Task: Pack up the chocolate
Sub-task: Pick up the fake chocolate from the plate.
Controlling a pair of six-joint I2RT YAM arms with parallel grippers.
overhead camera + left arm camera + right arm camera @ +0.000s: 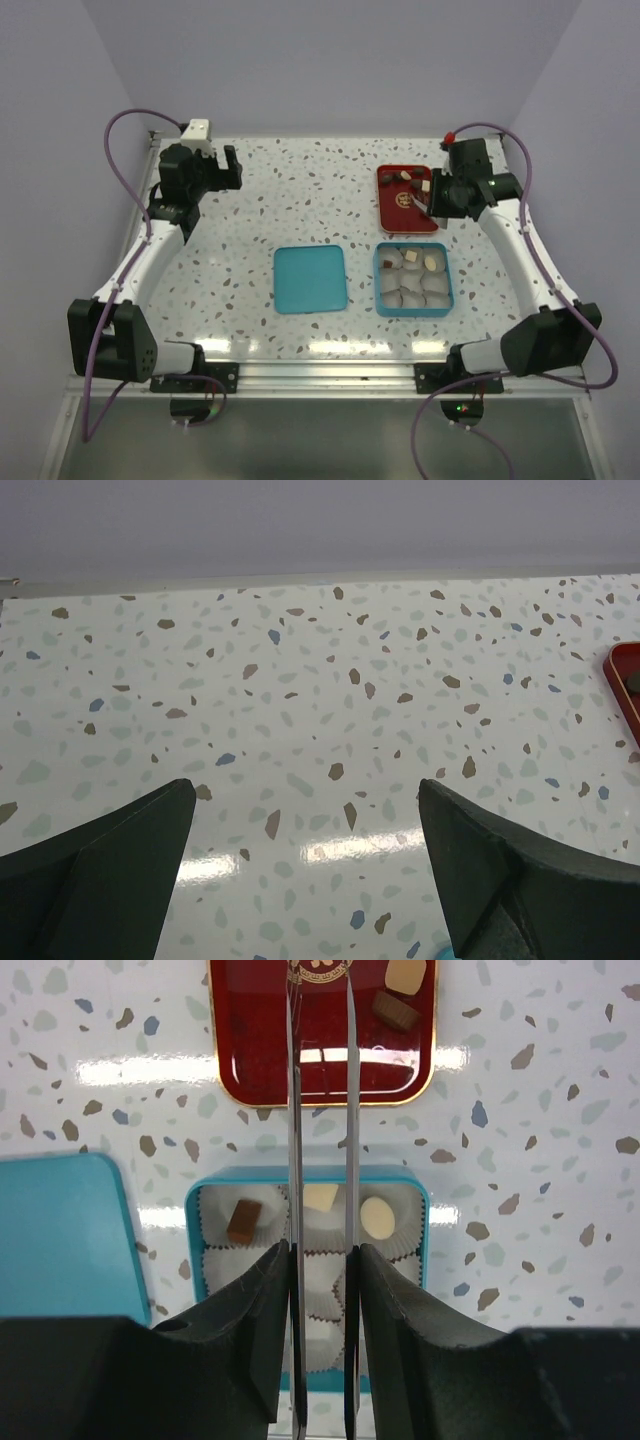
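Note:
The teal box (pixel 379 281) holds white paper cups, with three chocolates in its far row: a brown piece (pixel 243 1220), a cream square (pixel 321 1197) and a cream oval (pixel 377 1217). The red tray (pixel 392 215) behind it carries several more pieces (pixel 404 176), including a cream one (pixel 404 974) and a dark brown one (pixel 395 1010). My right gripper (pixel 322 1250) is shut on metal tongs (pixel 293 1110) that reach over the box toward the tray; their tips are over the tray. My left gripper (pixel 305 790) is open and empty above the far left of the table (pixel 225 168).
The teal lid (pixel 310 278) lies flat to the left of the box, and it also shows in the right wrist view (pixel 60 1235). The red tray's edge (pixel 625 685) shows at the right of the left wrist view. Walls close the table's back and sides.

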